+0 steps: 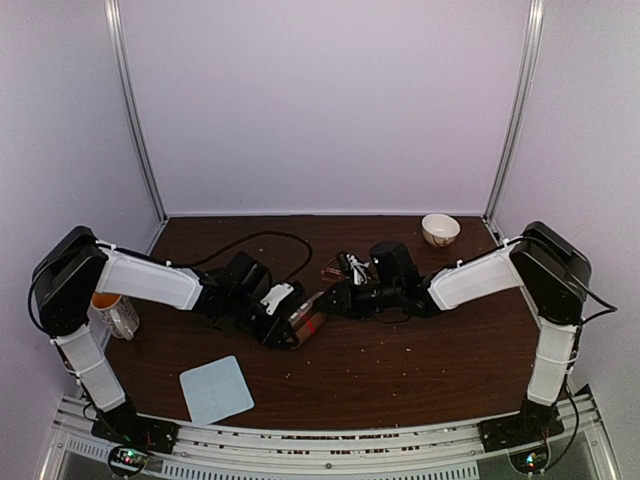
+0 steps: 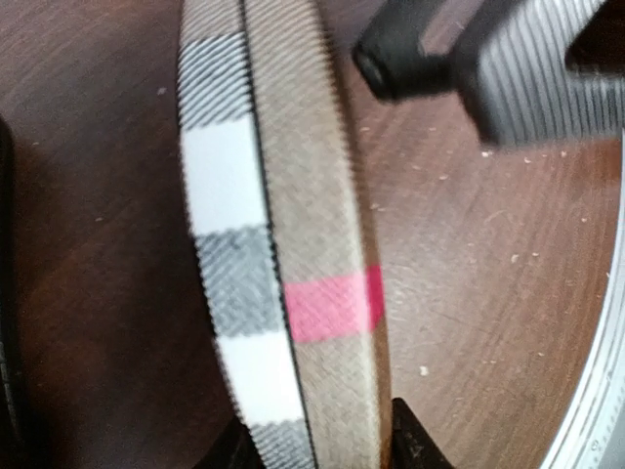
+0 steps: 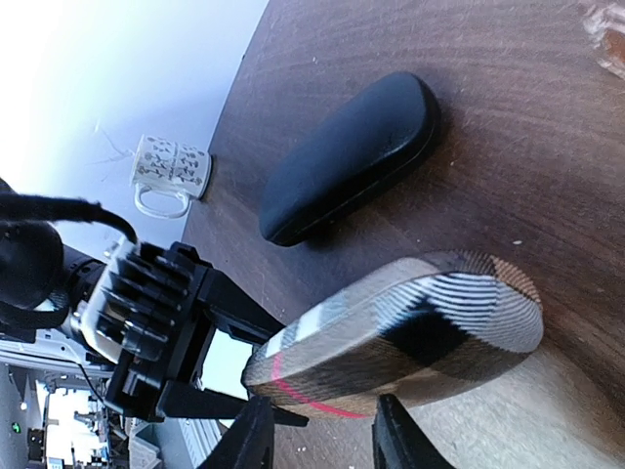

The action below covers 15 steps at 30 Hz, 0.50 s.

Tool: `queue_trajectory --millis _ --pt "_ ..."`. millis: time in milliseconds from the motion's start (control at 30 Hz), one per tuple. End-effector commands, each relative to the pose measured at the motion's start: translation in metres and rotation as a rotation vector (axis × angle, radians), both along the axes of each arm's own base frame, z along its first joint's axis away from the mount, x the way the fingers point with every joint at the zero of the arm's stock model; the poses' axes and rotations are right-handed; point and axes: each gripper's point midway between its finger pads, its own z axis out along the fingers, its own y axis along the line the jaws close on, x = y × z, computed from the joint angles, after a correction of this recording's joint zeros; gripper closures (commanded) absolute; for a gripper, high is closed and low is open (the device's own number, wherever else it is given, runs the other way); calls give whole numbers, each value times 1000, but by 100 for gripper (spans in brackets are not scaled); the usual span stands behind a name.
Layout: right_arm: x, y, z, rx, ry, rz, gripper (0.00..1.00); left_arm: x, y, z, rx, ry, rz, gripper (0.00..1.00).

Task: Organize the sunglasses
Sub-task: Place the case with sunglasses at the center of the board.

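My left gripper [image 1: 290, 325] is shut on the brown plaid case with a red mark [image 1: 308, 322] and holds it on edge at mid table. In the left wrist view the case [image 2: 293, 244] runs up from between my fingertips [image 2: 415, 445]. My right gripper [image 1: 328, 300] is open, its fingers [image 3: 249, 440] straddling the case's [image 3: 410, 332] near end without clearly pinching it. The black oblong case [image 3: 352, 156] lies closed on the table beyond. A copper wire-framed pair of sunglasses [image 1: 336, 268] lies just behind the right wrist. I see no second pair.
A patterned mug [image 1: 115, 312] stands at the left edge, also in the right wrist view [image 3: 171, 171]. A small bowl [image 1: 440, 229] sits at the back right. A light blue cloth [image 1: 216, 388] lies at the front left. Crumbs dot the dark wooden table [image 1: 400, 360].
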Motion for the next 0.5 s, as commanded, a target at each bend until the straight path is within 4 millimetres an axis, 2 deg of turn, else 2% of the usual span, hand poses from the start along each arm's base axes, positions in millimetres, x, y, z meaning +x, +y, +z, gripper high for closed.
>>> queue_trajectory --millis 0,267,467 --pt "4 -18 24 5 -94 -14 63 0 -20 38 -153 -20 -5 56" --pt "0 -52 22 -140 -153 -27 61 0 -8 60 -184 -88 45 39" --pt "2 -73 33 -239 -222 -71 59 6 20 78 -122 -213 115 30"
